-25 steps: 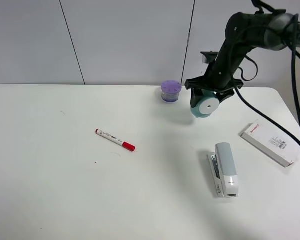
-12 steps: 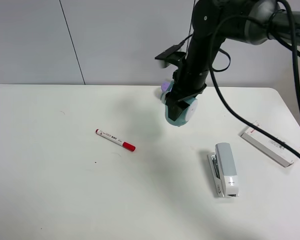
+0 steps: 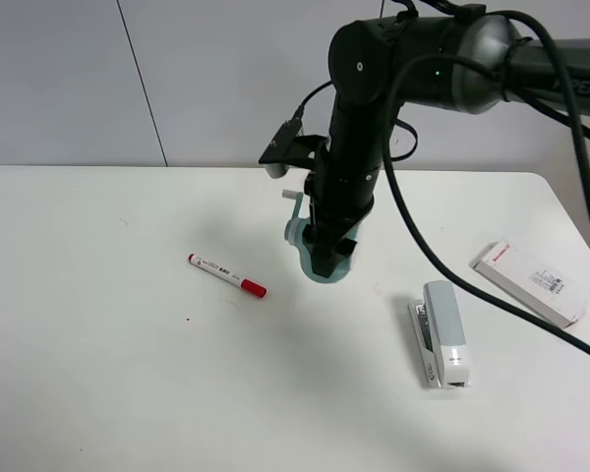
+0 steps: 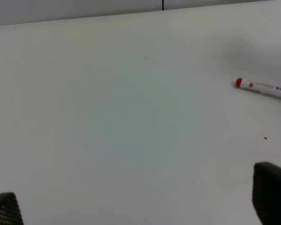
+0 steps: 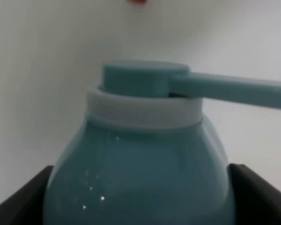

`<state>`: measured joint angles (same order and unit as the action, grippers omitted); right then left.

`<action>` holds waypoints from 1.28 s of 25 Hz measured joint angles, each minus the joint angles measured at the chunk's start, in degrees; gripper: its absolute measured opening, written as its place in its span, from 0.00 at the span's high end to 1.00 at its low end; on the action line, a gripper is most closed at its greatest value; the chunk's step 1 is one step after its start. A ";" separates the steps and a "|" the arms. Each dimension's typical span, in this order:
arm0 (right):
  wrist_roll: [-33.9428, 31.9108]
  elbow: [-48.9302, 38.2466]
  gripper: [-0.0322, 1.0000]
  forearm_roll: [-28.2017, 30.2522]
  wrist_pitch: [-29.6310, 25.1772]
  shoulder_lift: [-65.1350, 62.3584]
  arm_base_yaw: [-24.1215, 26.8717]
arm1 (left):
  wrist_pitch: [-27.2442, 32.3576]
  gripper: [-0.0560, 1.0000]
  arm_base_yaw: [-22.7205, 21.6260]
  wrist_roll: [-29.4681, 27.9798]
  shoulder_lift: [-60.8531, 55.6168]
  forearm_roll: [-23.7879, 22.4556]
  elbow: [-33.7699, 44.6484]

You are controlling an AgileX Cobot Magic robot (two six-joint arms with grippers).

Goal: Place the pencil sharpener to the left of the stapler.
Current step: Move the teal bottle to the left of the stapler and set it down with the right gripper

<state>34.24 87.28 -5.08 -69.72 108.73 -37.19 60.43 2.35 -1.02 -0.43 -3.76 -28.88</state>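
Note:
The teal pencil sharpener hangs well above the table, left of and beyond the stapler, with my right gripper shut on it. In the right wrist view the sharpener fills the frame, crank arm sticking out sideways, and dark fingers press on both flanks. The light grey stapler lies flat with its length running toward the front edge. My left gripper is open over bare table, only its fingertips showing; it is out of the exterior view.
A red-capped white marker lies left of the sharpener and also shows as the marker in the left wrist view. A flat white box with red print sits at the right edge. The purple container is hidden behind the arm.
My right arm has swung left and toward the front with the sharpener, from the back right near the purple container to well above the table's middle, and turned the sharpener.

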 joint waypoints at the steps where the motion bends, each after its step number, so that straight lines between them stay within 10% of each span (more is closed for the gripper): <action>1: 0.40 -2.25 0.32 0.12 0.16 -1.67 -0.14 | 0.00 0.01 0.00 0.00 0.00 0.00 0.00; 11: 6.03 -22.43 0.32 -2.04 10.09 -10.63 -0.20 | 0.00 0.01 0.00 0.00 0.00 0.00 0.00; 32: 6.68 -30.03 0.32 0.01 22.59 -8.06 -0.02 | 0.00 0.01 0.00 0.00 0.00 0.00 0.00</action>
<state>40.92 57.24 -5.07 -47.13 100.67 -37.21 60.43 2.35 -1.02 -0.43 -3.76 -28.88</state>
